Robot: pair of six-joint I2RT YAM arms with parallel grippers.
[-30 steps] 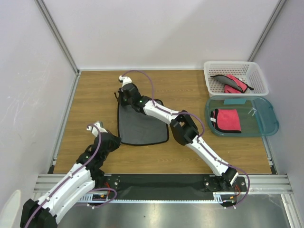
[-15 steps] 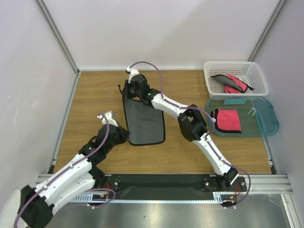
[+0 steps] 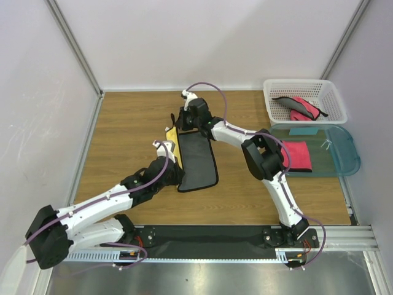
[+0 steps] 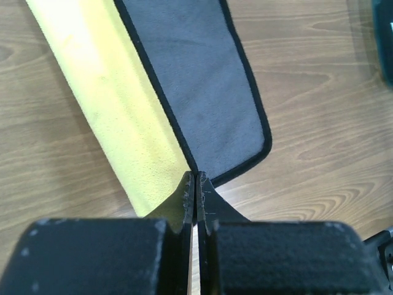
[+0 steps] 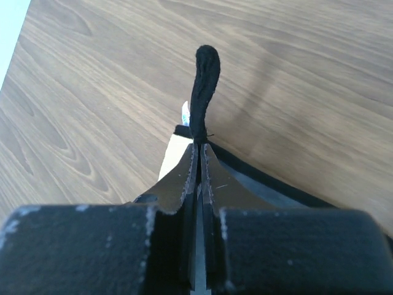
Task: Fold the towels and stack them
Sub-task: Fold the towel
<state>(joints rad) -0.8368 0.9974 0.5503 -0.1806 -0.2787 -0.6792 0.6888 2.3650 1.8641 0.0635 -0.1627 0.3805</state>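
As both arms are carrying its left edge rightward, the yellow towel is narrowing. Against the wide, dark-side-up spread of a second ago, a yellow strip is now showing along its left side. The half-fold is therefore judged to be under way and not yet laid down. The left tool is clenching the near corner. The right tool is clenching the black edging at the far corner. The towel is lying mid-counter, with the gripped edge raised. Its long axis is running near-to-far, with the near end leaning slightly right. One pink towel is waiting in the teal tub, and more pink cloth is lying in the white basket.
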